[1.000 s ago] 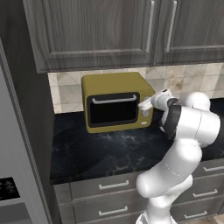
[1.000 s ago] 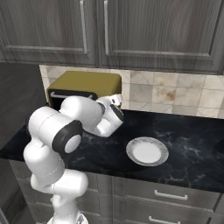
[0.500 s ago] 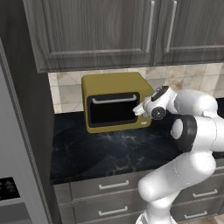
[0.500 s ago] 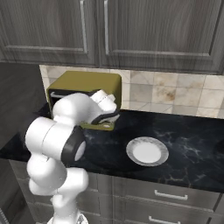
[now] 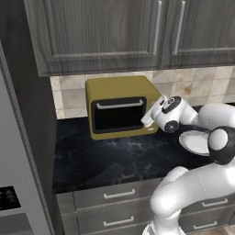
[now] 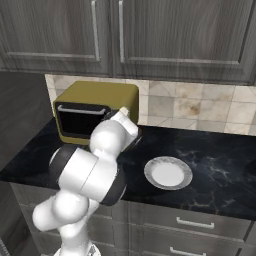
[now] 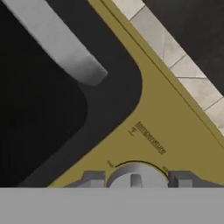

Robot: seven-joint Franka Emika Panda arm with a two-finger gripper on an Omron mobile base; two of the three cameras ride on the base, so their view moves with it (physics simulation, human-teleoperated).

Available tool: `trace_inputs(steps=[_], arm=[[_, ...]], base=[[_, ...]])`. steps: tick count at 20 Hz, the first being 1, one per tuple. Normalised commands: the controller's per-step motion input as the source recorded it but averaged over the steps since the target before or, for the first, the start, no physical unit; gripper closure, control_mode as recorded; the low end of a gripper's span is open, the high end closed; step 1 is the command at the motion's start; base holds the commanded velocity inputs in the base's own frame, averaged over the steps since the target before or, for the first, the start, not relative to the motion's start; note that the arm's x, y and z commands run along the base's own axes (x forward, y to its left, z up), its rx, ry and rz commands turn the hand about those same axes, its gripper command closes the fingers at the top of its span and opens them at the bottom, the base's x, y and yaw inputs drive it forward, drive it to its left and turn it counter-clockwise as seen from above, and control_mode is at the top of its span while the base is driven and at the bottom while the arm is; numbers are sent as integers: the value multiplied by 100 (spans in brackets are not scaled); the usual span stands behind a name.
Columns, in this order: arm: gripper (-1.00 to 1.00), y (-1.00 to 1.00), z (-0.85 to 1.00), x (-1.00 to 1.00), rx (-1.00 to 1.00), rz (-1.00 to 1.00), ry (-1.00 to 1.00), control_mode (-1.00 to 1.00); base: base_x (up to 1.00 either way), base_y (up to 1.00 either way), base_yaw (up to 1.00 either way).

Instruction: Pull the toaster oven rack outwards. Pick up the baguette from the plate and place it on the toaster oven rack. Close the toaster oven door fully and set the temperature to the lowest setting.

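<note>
The mustard-yellow toaster oven [image 5: 120, 92] [image 6: 97, 95] stands on the black counter against the tiled wall. Its dark glass door [image 5: 117, 114] [image 6: 75, 122] is up and shut, with the silver bar handle [image 7: 61, 43] across the top. My gripper [image 5: 148, 120] [image 7: 136, 178] is pressed to the oven's right panel. In the hand view its two fingertips [image 7: 93, 178] sit tight against either side of the round silver knob [image 7: 135, 174] under the word "temperature". The white-grey plate [image 6: 168, 173] [image 5: 195, 140] lies bare on the counter to the right. The baguette and the rack are hidden.
Dark wooden wall cabinets [image 5: 137, 32] hang low over the oven. A tall grey panel [image 5: 23, 137] closes the counter's left end. Drawer fronts with silver handles [image 6: 192, 222] run below the counter's front edge. My own arm [image 6: 107, 150] covers the oven's right side in the right base view.
The hand has stayed at the oven's right control panel while the wrist and arm turned, and the jaws have drawn in around the knob. Oven, door and plate have not moved.
</note>
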Motion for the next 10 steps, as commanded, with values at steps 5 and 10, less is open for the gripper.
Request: trace_inputs(steps=[5,10], arm=[[100,-16,-12,31,-53,43,7,-100],[100,-3,-6,33,-63,38,19,-100]], base=[[0,0,0],[0,0,0]])
